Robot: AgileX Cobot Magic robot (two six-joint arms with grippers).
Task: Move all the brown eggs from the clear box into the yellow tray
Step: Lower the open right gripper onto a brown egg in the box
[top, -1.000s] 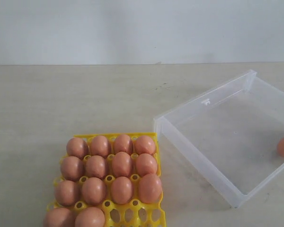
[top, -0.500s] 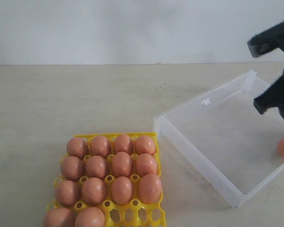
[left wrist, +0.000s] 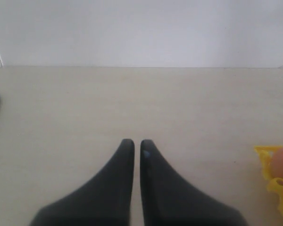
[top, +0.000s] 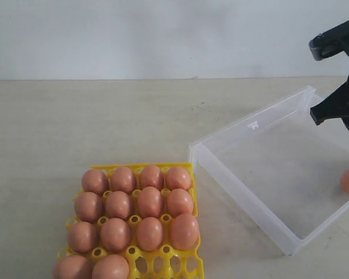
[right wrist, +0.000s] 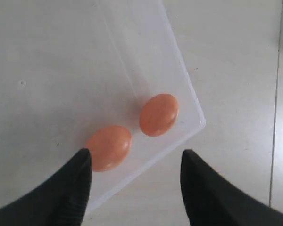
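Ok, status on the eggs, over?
Right tool open, hovering over two brown eggs in clear box corner. Left tool shut, empty. Yellow tray not full. Nothing blocking.

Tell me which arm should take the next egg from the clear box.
Right. The right gripper hangs open over the clear box, with two brown eggs just beyond its fingertips. The left gripper is shut, and its view shows the edge of the yellow tray, not the box.
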